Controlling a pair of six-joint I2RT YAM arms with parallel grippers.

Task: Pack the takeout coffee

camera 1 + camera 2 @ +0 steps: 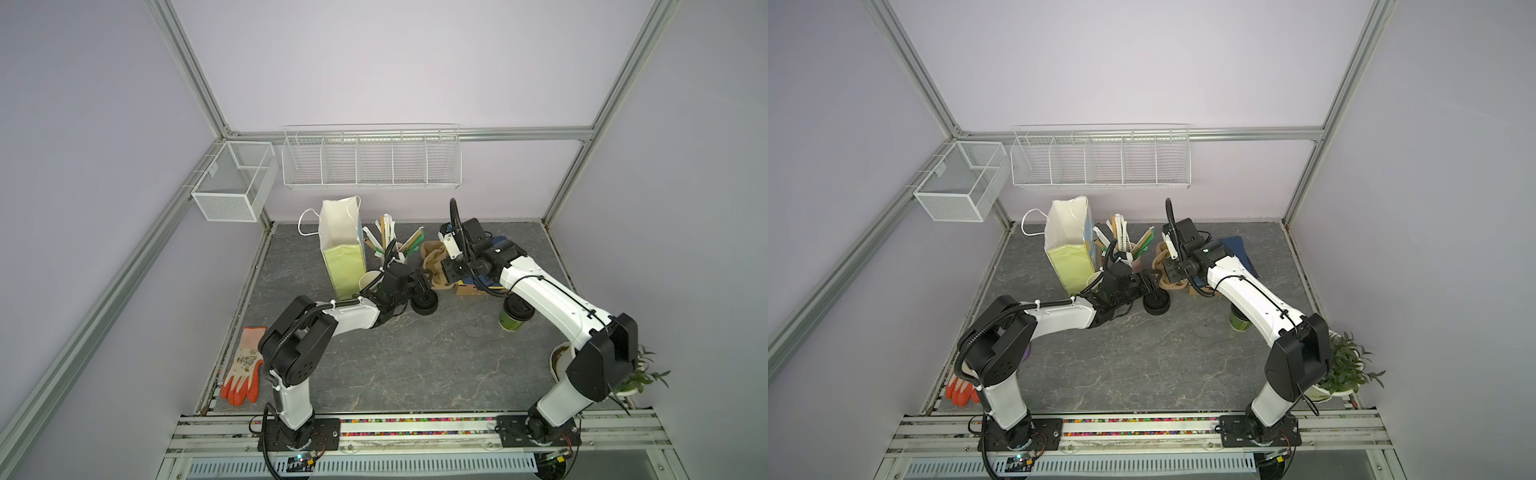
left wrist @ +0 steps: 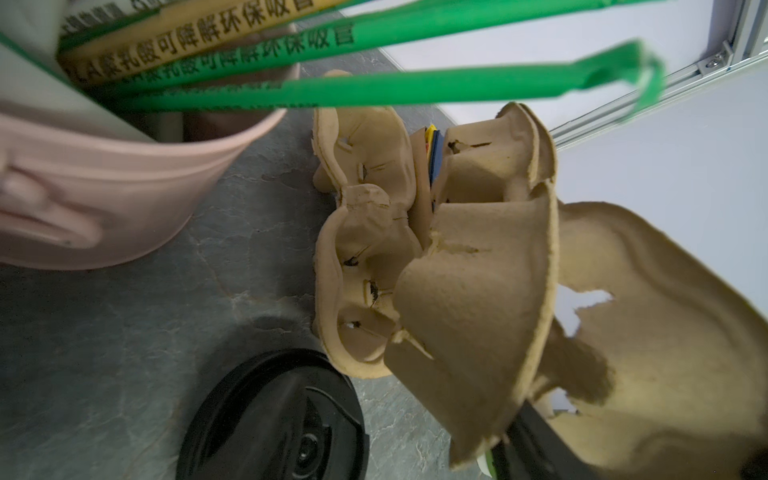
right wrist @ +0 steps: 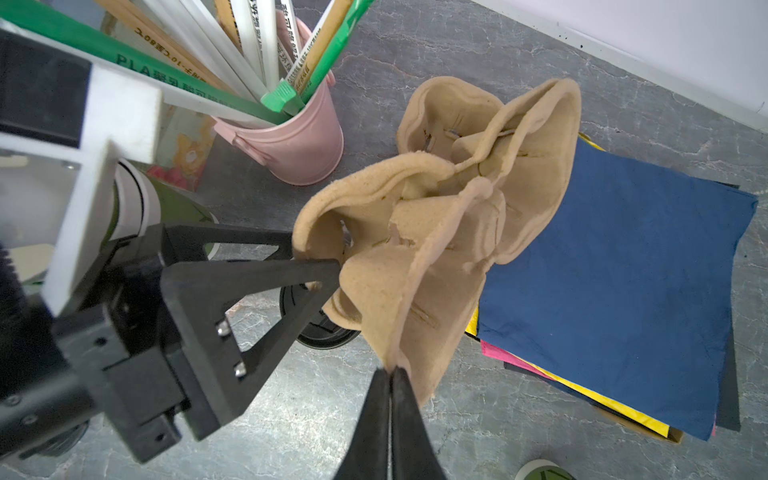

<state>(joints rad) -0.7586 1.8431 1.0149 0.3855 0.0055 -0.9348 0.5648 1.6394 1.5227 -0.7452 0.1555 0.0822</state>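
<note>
The takeout coffee point(image 1: 513, 318) stands upright on the right half of the grey table point(image 1: 395, 365). It is partly hidden under the right arm, and no gripper touches it. It stands near the pile of coloured sheets point(image 3: 615, 270), which has a blue sheet on top, and well apart from the paper bag point(image 1: 343, 249).

Behind the coffee, the right gripper point(image 3: 390, 374) has its fingers pressed together on the thin edge of a tan pulp cup carrier point(image 3: 436, 232). The carrier hangs crumpled between the two arms, beside the coloured sheets.

The left gripper point(image 3: 318, 255) comes to the same carrier from the other side. Its two black fingers stand apart and their tips are against the carrier's rim. Whether they really clamp it, I cannot tell.

Just below this gripper lies the stack of black lids point(image 1: 424, 305). Behind it is the pink pot point(image 3: 299, 145), full of wrapped straws point(image 3: 266, 50). Lidless cups point(image 1: 369, 279) stand beside the bag, which is upright and open at the back left. An orange glove point(image 1: 245, 368) lies at the left edge of the table.
</note>
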